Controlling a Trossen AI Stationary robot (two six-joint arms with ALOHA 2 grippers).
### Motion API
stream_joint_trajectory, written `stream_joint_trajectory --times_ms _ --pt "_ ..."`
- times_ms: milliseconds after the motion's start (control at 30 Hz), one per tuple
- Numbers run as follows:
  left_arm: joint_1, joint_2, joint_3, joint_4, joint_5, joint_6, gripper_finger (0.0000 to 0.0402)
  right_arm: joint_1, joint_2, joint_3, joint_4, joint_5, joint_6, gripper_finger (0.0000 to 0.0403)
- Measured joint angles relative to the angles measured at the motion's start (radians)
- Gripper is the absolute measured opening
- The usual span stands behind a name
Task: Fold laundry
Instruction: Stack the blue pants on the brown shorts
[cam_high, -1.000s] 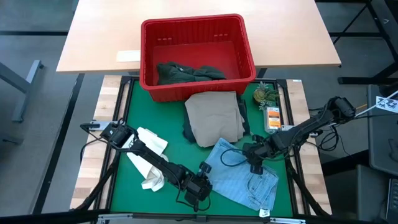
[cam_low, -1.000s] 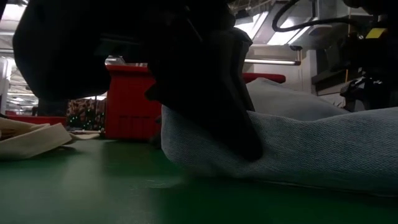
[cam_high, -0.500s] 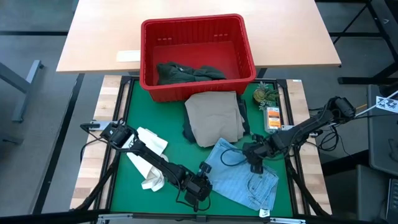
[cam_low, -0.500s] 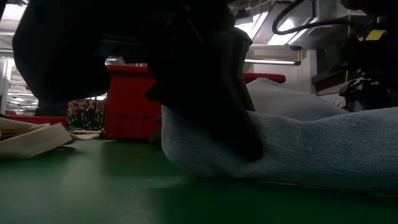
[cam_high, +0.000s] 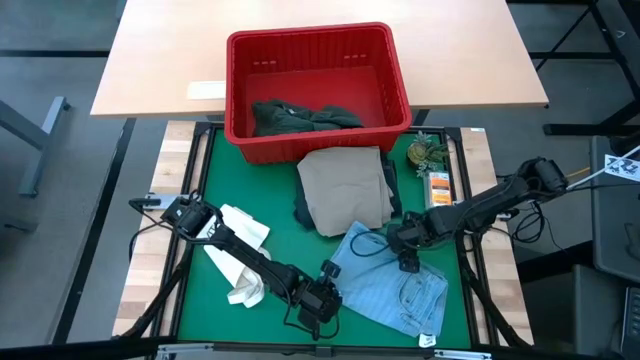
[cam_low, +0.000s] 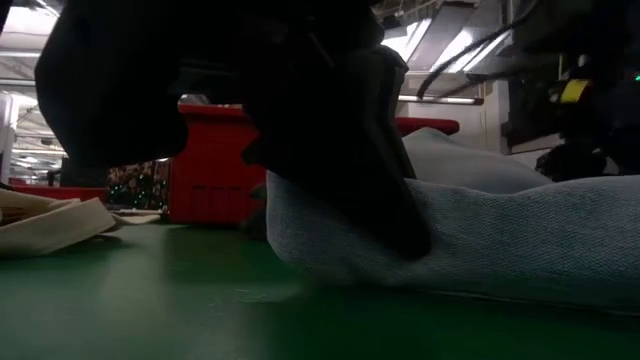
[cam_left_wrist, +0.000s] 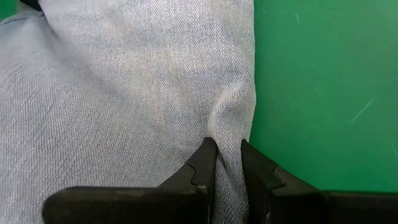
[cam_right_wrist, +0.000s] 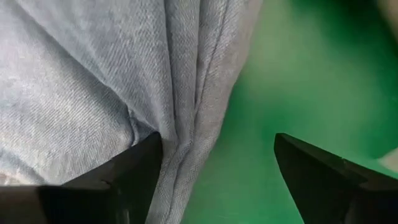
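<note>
The light blue piece lies spread on the green mat at the near right. My left gripper is shut on it at its near left edge. My right gripper hangs open over its far right part, pointing down, with the hemmed edge between its fingers. A beige piece lies folded mid-table on a dark piece. A dark green-grey piece sits in the red basket. My left gripper pinches a small raised ridge of the light blue cloth between its two fingertips, right beside the cloth's edge. The fingers slant down onto it from the table's left. The rest of the cloth lies slack on the mat. Whether my right gripper touches the cloth, I cannot tell.
A white tote bag lies on the mat at the left, under the left arm. A small green plant-like thing and an orange packet sit at the right edge. The red basket stands at the far edge.
My right gripper has shifted a little toward the table's left and far side, above the light blue piece. The left gripper and the cloth have kept still.
</note>
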Motion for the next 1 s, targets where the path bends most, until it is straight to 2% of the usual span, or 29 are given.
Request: stream_joint_trajectory --times_ms 200,367,500,667,933,1000 --pt "0.0 0.0 -0.001 0.005 0.002 0.0 0.0037 -0.045 0.105 0.0 0.077 -0.186 -0.075 0.0304" --pt "-0.001 0.0 0.0 0.006 0.004 0.0 0.0037 -0.065 0.135 0.0 0.093 -0.23 -0.098 0.0291" --pt "-0.001 0.0 0.0 0.007 0.004 0.0 0.0037 -0.063 0.136 -0.001 0.11 -0.237 -0.099 0.0263" --pt "-0.001 0.0 0.0 0.008 0.004 0.0 0.0037 -0.062 0.138 -0.001 0.129 -0.252 -0.103 0.0197" --pt "-0.003 0.0 -0.001 0.022 0.012 0.0 0.0037 -0.06 0.141 -0.003 0.21 -0.303 -0.152 0.0042" --pt "-0.003 0.0 -0.001 0.024 0.005 0.0 0.0037 -0.06 0.141 -0.003 0.209 -0.302 -0.152 0.0018"
